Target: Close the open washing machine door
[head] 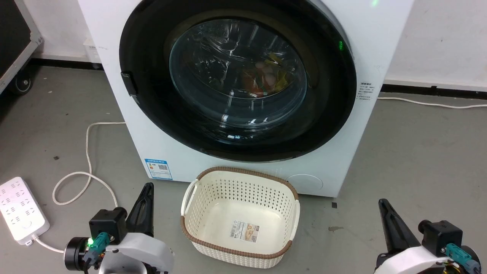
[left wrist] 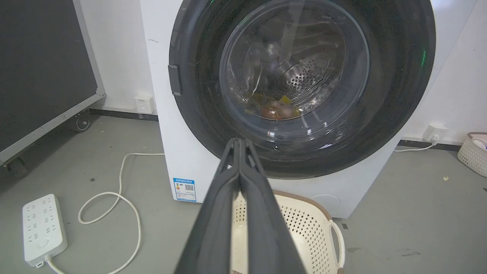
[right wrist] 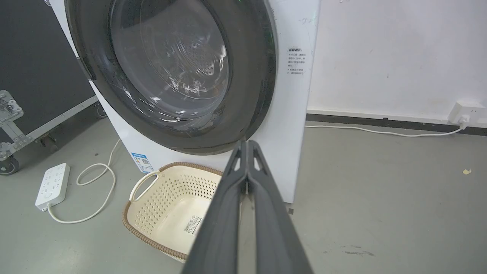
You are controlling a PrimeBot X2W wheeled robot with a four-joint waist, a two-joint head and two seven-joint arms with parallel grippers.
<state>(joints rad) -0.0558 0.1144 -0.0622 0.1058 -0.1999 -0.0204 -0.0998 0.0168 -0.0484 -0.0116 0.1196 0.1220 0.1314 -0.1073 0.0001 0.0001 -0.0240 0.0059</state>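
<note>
The white washing machine (head: 159,144) stands straight ahead on the grey floor. Its round black-rimmed door (head: 152,110) with the bulging glass centre lies flat against the front, with coloured laundry visible through the glass. In the wrist views the same door (left wrist: 392,99) (right wrist: 247,91) sits flush in the white front. My left gripper (head: 146,186) rests low at the left, shut and holding nothing, well short of the machine. My right gripper (head: 381,202) is low at the right, also shut and empty. Both wrist views show the gripper fingertips pressed together (left wrist: 239,141) (right wrist: 247,143).
A cream perforated basket (head: 198,224) with a brown rim sits on the floor right before the machine, between my grippers. A white power strip (head: 21,209) and its looping cable (head: 89,152) lie at the left. A black wheeled case (left wrist: 45,68) stands at the far left.
</note>
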